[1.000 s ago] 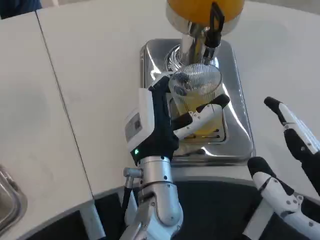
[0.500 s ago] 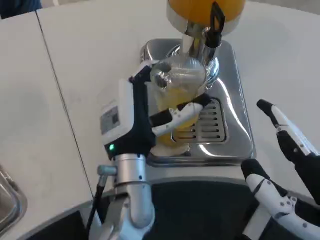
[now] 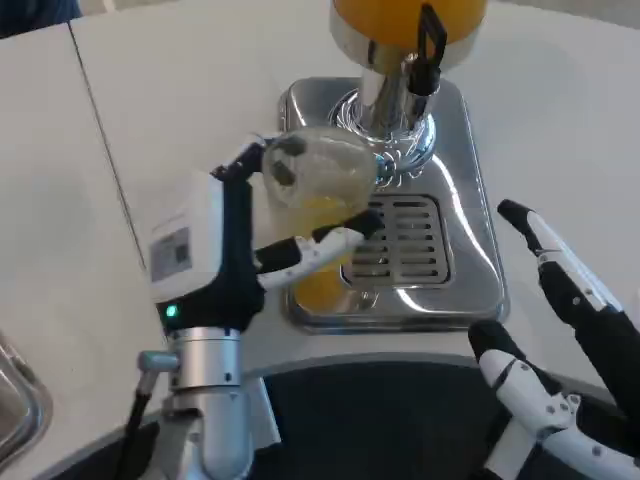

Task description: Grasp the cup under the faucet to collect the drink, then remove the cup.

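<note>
- Left hand (image 3: 235, 262) grips the filled cup (image 3: 315, 215), left of the faucet (image 3: 395, 75).
- Keep it upright; set down gently.
- Right hand (image 3: 560, 330) waits spread.

Drink dispenser (image 3: 408, 25) top beyond upper edge.

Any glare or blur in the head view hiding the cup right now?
Head view: bright glare streaks on the steel drip tray; the clear cup in the left hand looks slightly smeared, rim soft, orange drink visible; right hand is sharp.
</note>
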Available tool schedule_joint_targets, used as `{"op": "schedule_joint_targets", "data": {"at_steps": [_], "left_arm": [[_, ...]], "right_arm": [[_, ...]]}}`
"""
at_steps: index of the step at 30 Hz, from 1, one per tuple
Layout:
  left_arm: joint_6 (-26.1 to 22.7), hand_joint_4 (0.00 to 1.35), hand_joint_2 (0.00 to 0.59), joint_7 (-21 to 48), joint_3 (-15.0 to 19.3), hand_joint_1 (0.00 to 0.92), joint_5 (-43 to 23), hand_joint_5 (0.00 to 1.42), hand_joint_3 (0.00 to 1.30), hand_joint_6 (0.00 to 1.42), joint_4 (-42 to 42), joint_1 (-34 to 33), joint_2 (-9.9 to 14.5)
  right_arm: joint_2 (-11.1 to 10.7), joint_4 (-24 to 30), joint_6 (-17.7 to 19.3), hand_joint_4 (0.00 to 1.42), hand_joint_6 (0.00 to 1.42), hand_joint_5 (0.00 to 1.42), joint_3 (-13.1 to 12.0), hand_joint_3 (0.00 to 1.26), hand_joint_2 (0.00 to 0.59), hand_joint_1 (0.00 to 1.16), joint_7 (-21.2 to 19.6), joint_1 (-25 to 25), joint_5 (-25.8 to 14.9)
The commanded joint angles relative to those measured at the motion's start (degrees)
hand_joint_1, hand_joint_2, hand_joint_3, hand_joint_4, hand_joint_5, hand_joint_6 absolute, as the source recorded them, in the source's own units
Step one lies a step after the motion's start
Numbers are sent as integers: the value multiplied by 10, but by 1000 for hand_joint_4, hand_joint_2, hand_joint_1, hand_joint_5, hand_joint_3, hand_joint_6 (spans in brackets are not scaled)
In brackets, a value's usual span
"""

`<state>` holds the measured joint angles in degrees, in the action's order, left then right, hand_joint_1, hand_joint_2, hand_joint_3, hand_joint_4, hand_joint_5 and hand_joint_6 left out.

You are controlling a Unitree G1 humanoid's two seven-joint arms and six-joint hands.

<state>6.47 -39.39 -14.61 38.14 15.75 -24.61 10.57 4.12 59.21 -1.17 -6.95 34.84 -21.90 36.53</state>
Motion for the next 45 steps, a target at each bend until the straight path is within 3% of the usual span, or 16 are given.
{"op": "schedule_joint_targets", "data": {"at_steps": [1,8,15,24,32,36,45], "left_arm": [[23,1129,0,9,19,717,-2,1424,1116,1424,-48,28,18],[32,1069,0,33,46,733,-7,1424,1116,1424,-97,75,40],[53,1009,0,74,72,739,-25,1424,1116,1424,-176,135,54],[86,996,0,124,100,742,-41,1424,1118,1424,-278,219,63],[125,996,0,176,124,742,-57,1424,1119,1424,-372,307,69],[150,996,0,188,130,738,-52,1424,1119,1424,-410,354,70],[198,996,0,215,131,734,-45,1424,1119,1424,-467,423,60]], "right_arm": [[7,8,-4,0,97,25,8,0,486,221,-2,-8,7],[3,8,-4,0,83,14,19,0,488,208,-9,-13,18],[-22,8,42,0,8,0,18,0,493,211,-16,-14,45],[-75,8,114,0,0,0,-34,0,497,249,-15,-35,58],[-114,8,235,0,0,0,-100,0,537,161,-74,-100,38],[-126,-1,251,0,0,0,-105,0,535,153,-102,-124,34],[-149,-18,258,0,0,0,-109,0,541,116,-130,-126,26]]}}
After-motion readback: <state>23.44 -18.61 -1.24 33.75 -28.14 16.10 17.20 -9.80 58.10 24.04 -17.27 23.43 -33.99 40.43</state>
